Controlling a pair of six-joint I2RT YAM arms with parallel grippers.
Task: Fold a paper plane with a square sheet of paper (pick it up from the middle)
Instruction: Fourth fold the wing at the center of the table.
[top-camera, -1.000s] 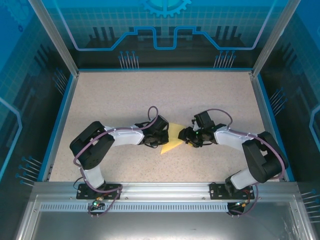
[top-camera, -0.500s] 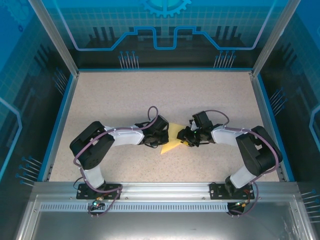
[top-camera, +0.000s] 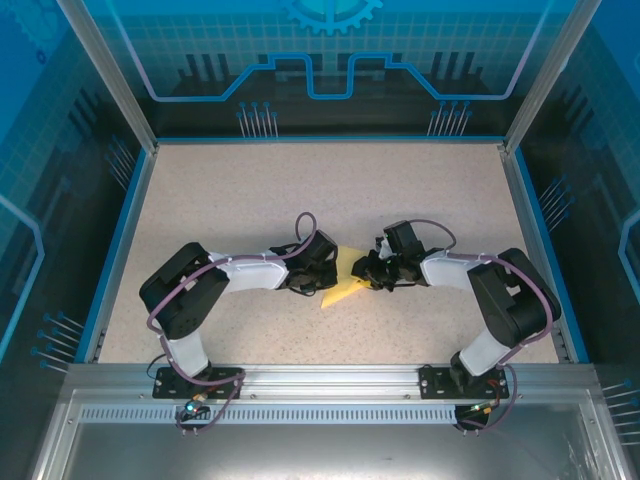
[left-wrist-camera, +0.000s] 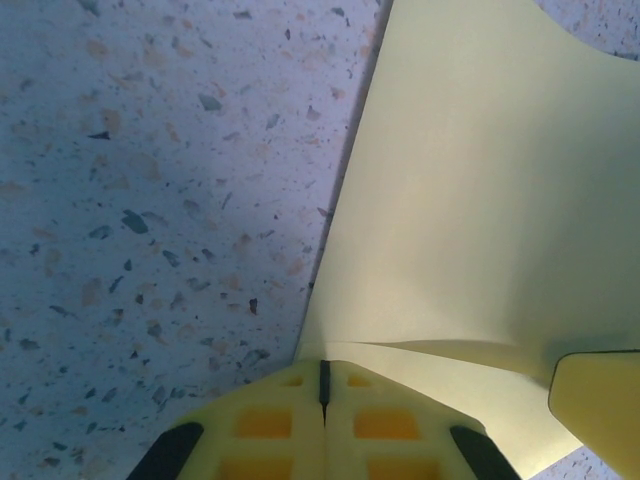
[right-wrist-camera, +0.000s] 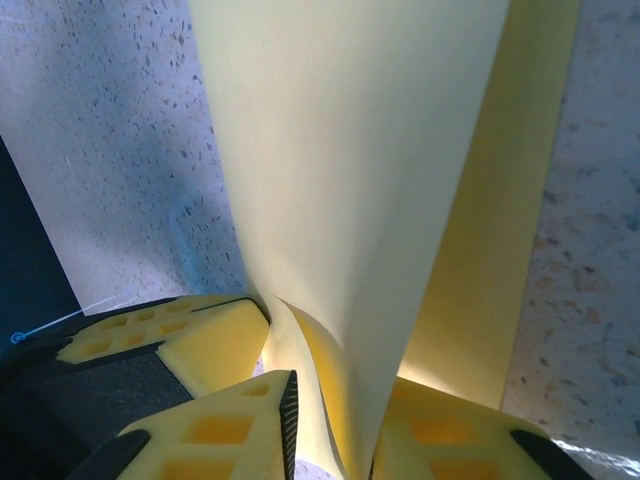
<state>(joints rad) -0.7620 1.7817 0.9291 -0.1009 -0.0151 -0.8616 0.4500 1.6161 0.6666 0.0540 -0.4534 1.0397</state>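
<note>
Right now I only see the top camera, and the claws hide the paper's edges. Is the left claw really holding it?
Observer: Yes. In the left wrist view the left claw is shut, with the paper coming out from between its pads.
Operator: And the right claw?
Observer: Its wrist view shows the paper running between the two pads of the right claw; I can't tell if they pinch yet.
Operator: Is the paper flat?
Observer: No, a curled fold sits between those pads.
</note>
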